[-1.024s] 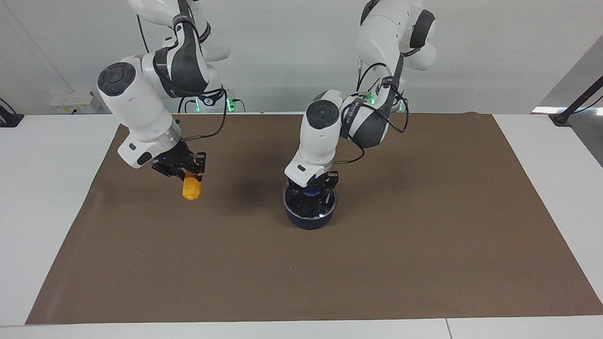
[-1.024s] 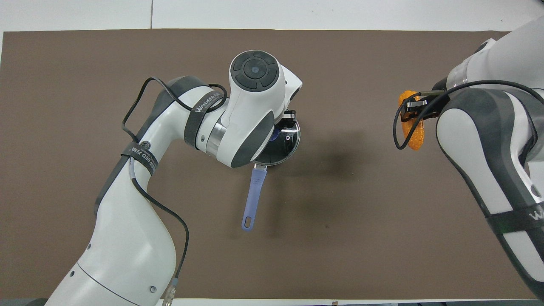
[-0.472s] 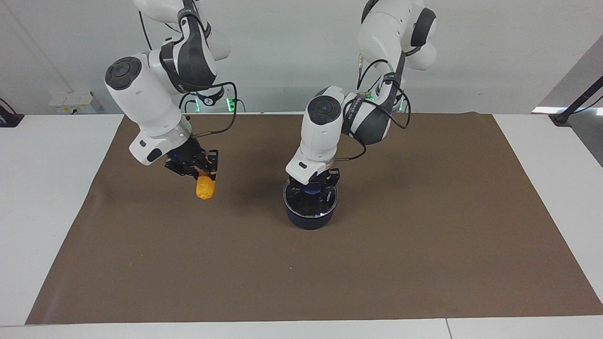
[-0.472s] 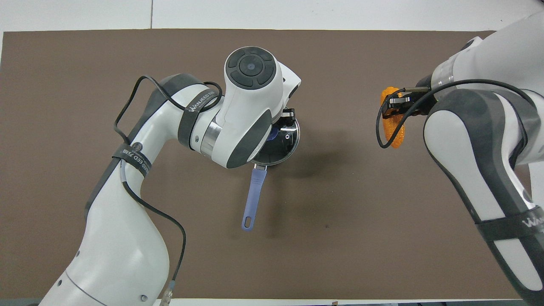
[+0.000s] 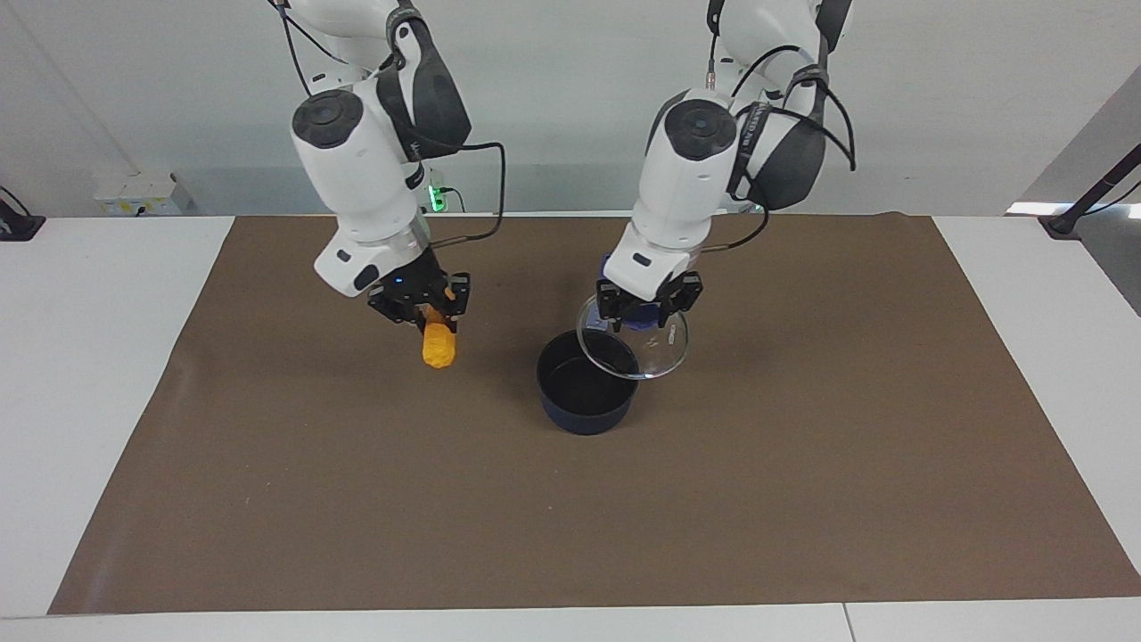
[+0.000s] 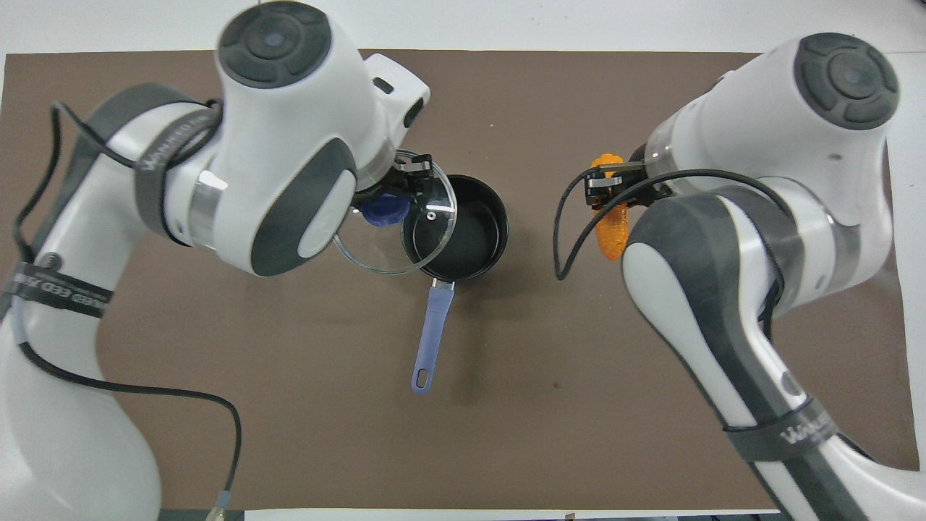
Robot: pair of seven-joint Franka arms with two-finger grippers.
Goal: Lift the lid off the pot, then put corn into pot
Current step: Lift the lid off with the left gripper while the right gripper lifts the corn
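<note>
The first half of the job looks done: the lid (image 5: 635, 346) is off the pot (image 5: 584, 392) and hangs in the air, carried by the left gripper (image 5: 645, 314), whose jaws are closed on the blue knob at the lid's centre. The lid is tilted a little and, in the facing view, one edge of it overlaps the pot's rim on the side toward the left arm's end of the surface, so it is raised but not yet carried clear of the opening.

The pot stands open near the middle of the brown mat (image 5: 802, 499), its black inside bare and its long blue handle (image 6: 430, 340) pointing toward the robots.

The second half is left. The corn (image 5: 438, 345) hangs from the right gripper (image 5: 422, 306), jaws closed on its upper end, over the mat toward the right arm's end of the surface, beside the pot and well apart from it. By my reading, the corn must travel across until it is over the opening, then be lowered and let go, while the lid moves aside or is set down.
</note>
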